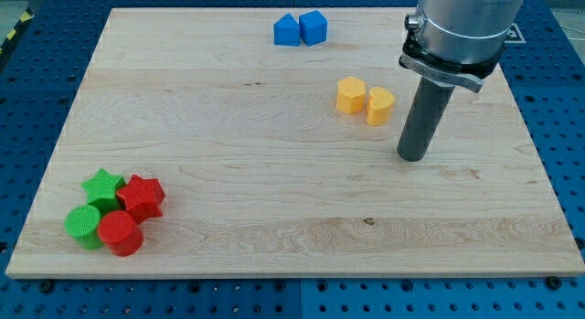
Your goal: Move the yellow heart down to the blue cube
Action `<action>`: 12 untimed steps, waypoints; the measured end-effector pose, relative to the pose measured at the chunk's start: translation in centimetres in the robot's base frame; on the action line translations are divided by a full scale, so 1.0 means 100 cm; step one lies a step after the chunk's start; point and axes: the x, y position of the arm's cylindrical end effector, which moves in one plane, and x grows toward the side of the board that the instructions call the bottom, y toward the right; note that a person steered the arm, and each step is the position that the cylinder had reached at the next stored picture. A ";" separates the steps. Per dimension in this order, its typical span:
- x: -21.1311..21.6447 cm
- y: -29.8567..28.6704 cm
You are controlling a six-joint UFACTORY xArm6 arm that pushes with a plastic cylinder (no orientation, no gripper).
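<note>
The yellow heart (380,105) lies right of the board's centre, touching a second yellow block (350,94) on its left. Two blue blocks stand near the view's top: the blue cube (313,27) and, touching it on the left, a blue block with a peaked top (287,30). My tip (413,159) rests on the board just below and to the right of the yellow heart, a short gap apart from it. The blue cube is well above and to the left of the heart.
A cluster sits at the view's bottom left: a green star (102,186), a red star (142,196), a green cylinder (84,224) and a red cylinder (120,233). The wooden board's (274,173) edges border a blue perforated table.
</note>
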 end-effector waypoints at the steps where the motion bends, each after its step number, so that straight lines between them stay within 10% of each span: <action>1: -0.028 -0.020; 12: -0.142 -0.009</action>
